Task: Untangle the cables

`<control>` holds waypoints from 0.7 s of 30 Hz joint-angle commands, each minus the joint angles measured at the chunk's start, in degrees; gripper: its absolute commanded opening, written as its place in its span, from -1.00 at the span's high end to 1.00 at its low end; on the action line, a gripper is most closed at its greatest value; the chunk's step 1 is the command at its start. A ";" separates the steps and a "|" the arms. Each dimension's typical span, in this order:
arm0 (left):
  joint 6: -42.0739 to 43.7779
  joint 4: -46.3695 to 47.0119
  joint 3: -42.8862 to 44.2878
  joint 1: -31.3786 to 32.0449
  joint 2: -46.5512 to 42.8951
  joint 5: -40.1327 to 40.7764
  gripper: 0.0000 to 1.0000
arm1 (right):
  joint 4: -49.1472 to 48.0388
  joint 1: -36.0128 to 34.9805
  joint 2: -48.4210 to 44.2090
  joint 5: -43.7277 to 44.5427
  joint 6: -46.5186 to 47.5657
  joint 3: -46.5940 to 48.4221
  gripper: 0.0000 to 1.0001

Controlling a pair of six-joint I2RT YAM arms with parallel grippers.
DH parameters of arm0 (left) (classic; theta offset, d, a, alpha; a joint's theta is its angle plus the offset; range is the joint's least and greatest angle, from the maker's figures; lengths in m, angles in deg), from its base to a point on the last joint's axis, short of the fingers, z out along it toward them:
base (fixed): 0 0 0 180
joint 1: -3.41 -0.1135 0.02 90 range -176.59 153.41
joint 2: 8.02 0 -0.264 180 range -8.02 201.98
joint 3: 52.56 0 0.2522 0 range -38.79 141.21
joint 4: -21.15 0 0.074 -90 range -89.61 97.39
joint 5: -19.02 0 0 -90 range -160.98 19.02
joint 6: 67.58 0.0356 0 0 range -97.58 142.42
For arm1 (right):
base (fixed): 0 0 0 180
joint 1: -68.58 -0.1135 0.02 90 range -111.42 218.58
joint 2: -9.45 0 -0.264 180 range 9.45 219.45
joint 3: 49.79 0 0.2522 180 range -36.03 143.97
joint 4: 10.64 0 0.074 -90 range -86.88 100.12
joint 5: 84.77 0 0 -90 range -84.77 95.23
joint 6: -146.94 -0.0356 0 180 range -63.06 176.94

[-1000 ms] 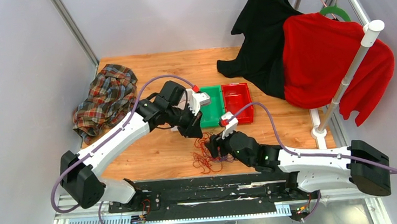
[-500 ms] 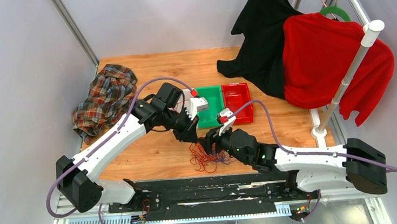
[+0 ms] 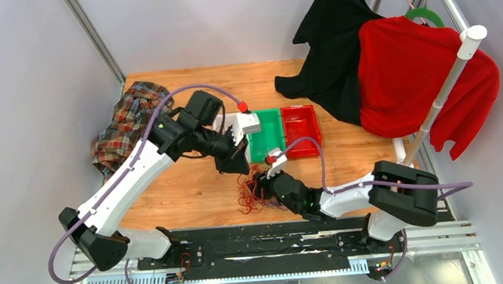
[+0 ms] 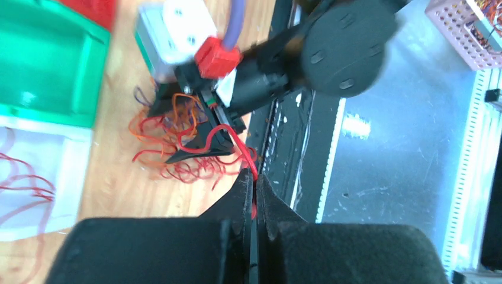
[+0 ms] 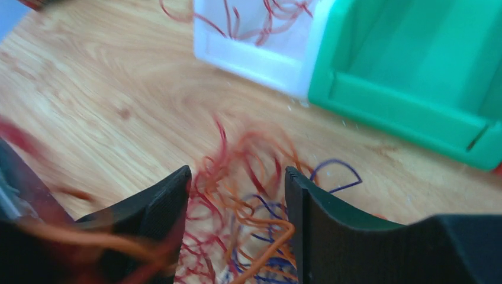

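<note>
The cables (image 3: 250, 198) lie in a red, orange and purple tangle on the wooden table near its front edge. My left gripper (image 3: 240, 166) sits high above and behind the tangle. In the left wrist view it (image 4: 254, 177) is shut on one red cable (image 4: 240, 142) that runs down to the tangle (image 4: 171, 155). My right gripper (image 3: 258, 184) is at the tangle's right side. In the right wrist view it (image 5: 237, 183) is open, with the tangle (image 5: 260, 219) between its fingers.
A green bin (image 3: 266, 135) and a red bin (image 3: 300, 129) stand behind the tangle. A white bin (image 5: 260, 35) holds red cables. A plaid shirt (image 3: 134, 125) lies at the back left. Black (image 3: 334, 52) and red (image 3: 422, 79) garments hang on a rack at the right.
My left gripper has risen higher above the tangle with the red cable. My right arm has folded and lowered its gripper at the tangle.
</note>
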 commanded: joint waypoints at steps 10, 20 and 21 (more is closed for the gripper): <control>5.16 -9.34 39.18 0.49 1.19 10.99 0.99 | -7.74 0.47 3.98 5.34 -7.05 -10.02 -0.05; 15.43 -7.17 64.96 0.49 6.10 26.61 0.99 | -0.85 -0.76 -0.10 7.62 -10.70 -13.86 0.06; 16.54 -5.05 64.93 0.49 5.70 28.62 0.99 | -0.18 -0.83 -0.75 7.81 -11.16 -14.37 0.06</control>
